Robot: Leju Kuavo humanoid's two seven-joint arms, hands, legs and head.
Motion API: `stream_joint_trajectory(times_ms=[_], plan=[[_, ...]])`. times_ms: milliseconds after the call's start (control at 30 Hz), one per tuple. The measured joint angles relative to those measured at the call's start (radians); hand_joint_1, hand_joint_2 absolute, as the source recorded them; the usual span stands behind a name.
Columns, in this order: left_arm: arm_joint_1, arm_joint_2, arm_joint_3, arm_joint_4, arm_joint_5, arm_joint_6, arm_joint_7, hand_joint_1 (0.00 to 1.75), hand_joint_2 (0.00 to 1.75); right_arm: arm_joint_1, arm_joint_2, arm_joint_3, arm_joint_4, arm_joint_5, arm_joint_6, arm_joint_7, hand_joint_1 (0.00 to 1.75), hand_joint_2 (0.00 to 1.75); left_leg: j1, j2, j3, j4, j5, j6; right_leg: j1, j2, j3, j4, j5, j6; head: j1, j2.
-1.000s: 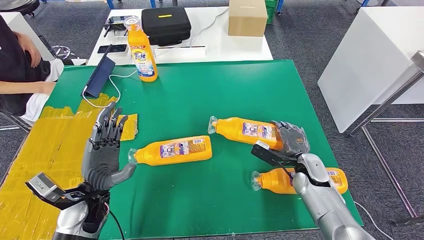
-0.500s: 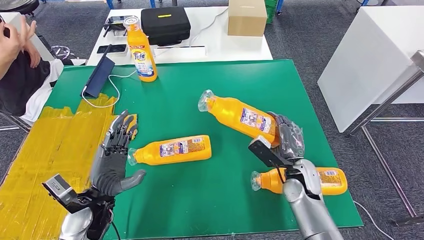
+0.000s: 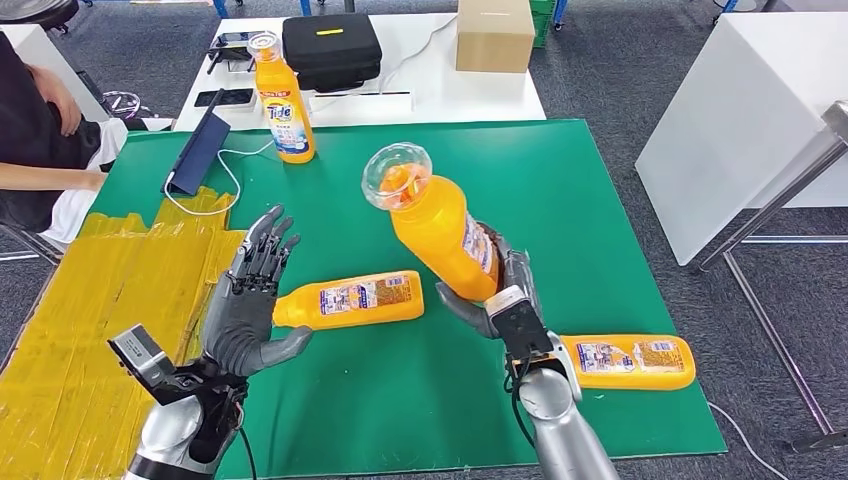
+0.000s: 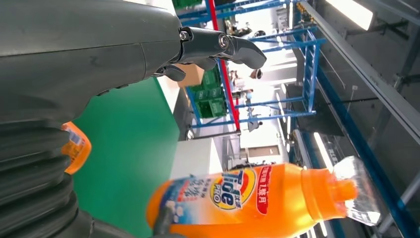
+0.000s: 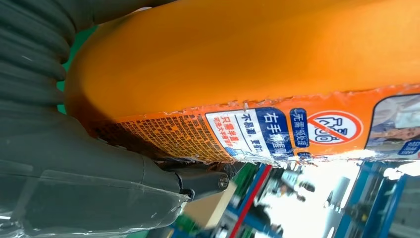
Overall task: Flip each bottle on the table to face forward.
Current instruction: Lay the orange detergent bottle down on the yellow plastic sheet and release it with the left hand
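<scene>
Now the right hand (image 3: 500,295) holds the raised bottle (image 3: 435,225) by its base, lifted off the green mat (image 3: 560,190) and tilted, its clear cap toward the camera; the right wrist view shows the fingers (image 5: 198,181) wrapped against the label. The left hand (image 3: 250,305) hovers over the mat's near-left part with palm upright and fingers spread wide, holding nothing, just beside the neck of the middle bottle (image 3: 350,298).

Four orange bottles are in sight. One is in the right hand. The middle bottle lies on its side on the mat. Another lying bottle (image 3: 630,362) rests at the mat's near-right corner, partly behind the right arm. The upright bottle (image 3: 281,98) stands at the mat's far-left edge.

Beside that upright bottle a dark tablet with a white cable stands propped on the mat. Yellow tape (image 3: 90,290) covers the mat's left side. Beyond the mat, a white table (image 3: 420,75) carries a black case (image 3: 330,48) and a cardboard box (image 3: 494,33). A person's arm (image 3: 45,175) rests past the mat's far-left corner.
</scene>
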Motion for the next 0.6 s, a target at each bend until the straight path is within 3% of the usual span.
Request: stream_joint_trajectory(times_ms=[600], plan=[[-0.072, 0.0, -0.047, 0.073, 0.051, -0.007, 0.011, 0.0, 1.75, -0.048, 0.076, 0.173, 0.135, -0.026, 0.037, 0.0, 1.75, 1.75, 0.0, 0.0, 0.0, 0.0, 0.0, 0.0, 0.0, 0.0, 0.0, 0.0, 0.0, 0.0, 0.0, 0.0]])
